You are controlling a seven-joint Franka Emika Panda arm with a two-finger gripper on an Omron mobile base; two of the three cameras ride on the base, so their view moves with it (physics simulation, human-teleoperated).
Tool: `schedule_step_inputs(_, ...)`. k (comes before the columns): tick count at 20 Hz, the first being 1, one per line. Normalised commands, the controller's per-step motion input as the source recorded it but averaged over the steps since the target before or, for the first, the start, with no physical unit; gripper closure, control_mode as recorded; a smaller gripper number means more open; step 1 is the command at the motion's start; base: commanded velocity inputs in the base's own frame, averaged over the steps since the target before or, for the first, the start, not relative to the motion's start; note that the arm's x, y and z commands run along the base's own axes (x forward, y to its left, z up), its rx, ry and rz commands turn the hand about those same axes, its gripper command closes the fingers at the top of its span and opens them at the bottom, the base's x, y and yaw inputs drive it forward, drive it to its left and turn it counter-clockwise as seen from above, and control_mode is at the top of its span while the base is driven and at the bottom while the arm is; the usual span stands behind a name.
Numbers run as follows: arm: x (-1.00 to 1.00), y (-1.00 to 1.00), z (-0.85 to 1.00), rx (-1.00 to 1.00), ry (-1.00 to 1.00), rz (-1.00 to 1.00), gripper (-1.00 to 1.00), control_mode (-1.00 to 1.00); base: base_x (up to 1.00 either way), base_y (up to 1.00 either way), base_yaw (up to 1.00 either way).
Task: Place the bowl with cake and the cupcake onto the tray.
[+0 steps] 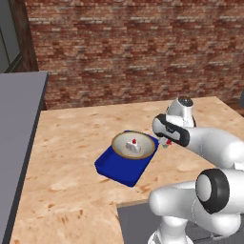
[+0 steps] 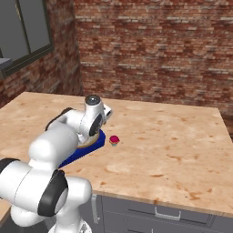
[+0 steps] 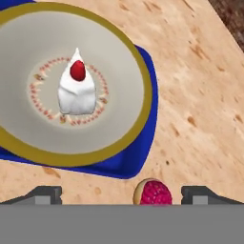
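Wooden counter [image 1: 86, 138] before brick wall [image 1: 133, 47]

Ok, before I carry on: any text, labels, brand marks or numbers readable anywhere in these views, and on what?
None: no writing, number or sign shows in any view.
The tray, bowl with cake and cupcake carry no markings.
The wooden counter and brick wall are unlettered too.

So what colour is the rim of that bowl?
Brownish gold around a grey bowl, clearest in the hand view.
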Motion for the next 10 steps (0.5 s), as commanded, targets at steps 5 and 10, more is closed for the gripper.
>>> schedule_step_inputs(5,0.00,-0.01,0.18,0.00,0.24,0.01,-1.00,-1.00,0.00,0.00,0.00)
schedule_step_inputs(10,0.00,-0.18,0.04,0.00,0.16,0.01,-1.00,-1.00,0.00,0.00,0.00)
